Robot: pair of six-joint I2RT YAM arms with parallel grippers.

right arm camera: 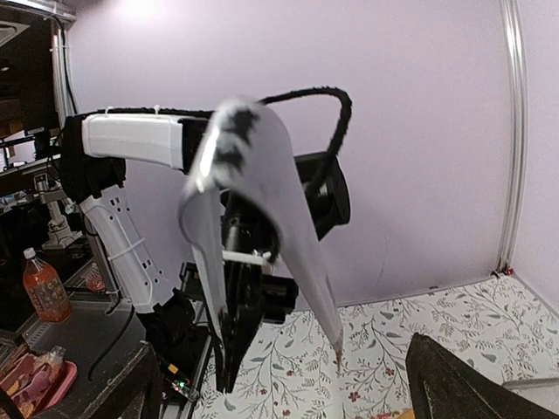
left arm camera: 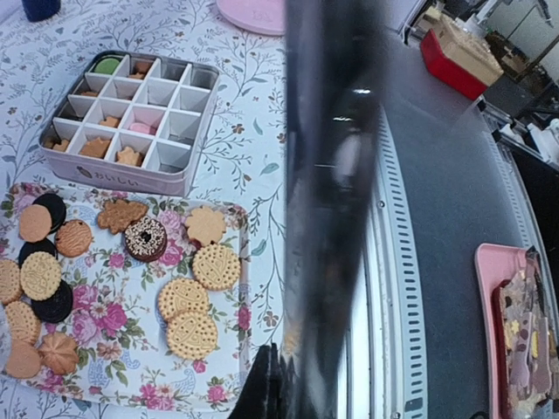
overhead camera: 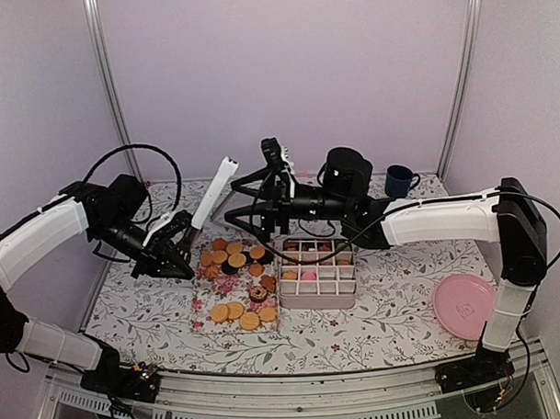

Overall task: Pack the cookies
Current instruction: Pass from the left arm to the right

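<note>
- Left claw hangs well above the left edge of the floral rectangular tray. Its wrist view shows only one dark blurred finger, but the claw is closed.
- Right claw points leftward near the tray's far end, and it is wide open. One white tapering strip leans just beside it; what holds the strip is unclear.
- Small round cookies: at least sixteen lie on the tray. Three are black, one is a chocolate ring, and the rest are golden-brown.
- One pale metal box of sixteen cells stands just beside the tray on the flower-patterned desk. One green piece, one pink piece and several brown pieces lie in separate cells.
- One round pink plate and one dark blue mug stand well apart from the box.
</note>
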